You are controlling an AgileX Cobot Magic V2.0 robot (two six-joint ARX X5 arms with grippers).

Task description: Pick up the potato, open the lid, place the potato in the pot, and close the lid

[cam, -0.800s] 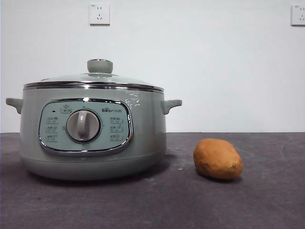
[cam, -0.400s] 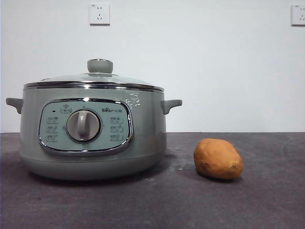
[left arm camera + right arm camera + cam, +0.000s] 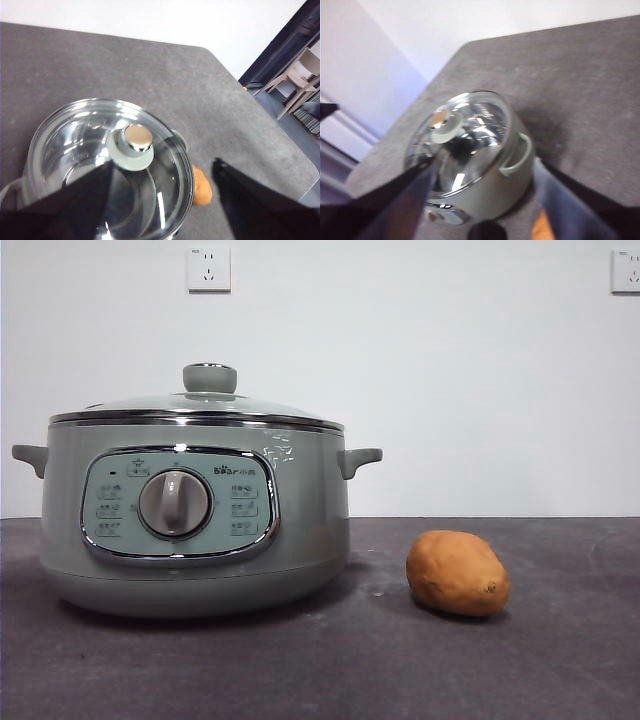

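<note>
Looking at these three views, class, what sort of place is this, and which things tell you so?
Probably an indoor test room, not a home kitchen: a bare dark table holds only an electric cooker and a potato, before a plain white wall with sockets, and spare chairs stand beyond.

- The pot (image 3: 195, 515) is coloured sage green, its panel framed in chrome.
- The potato (image 3: 457, 573) is coloured orange-brown, dark-specked.
- The tabletop (image 3: 400, 670) is coloured dark grey.
</note>
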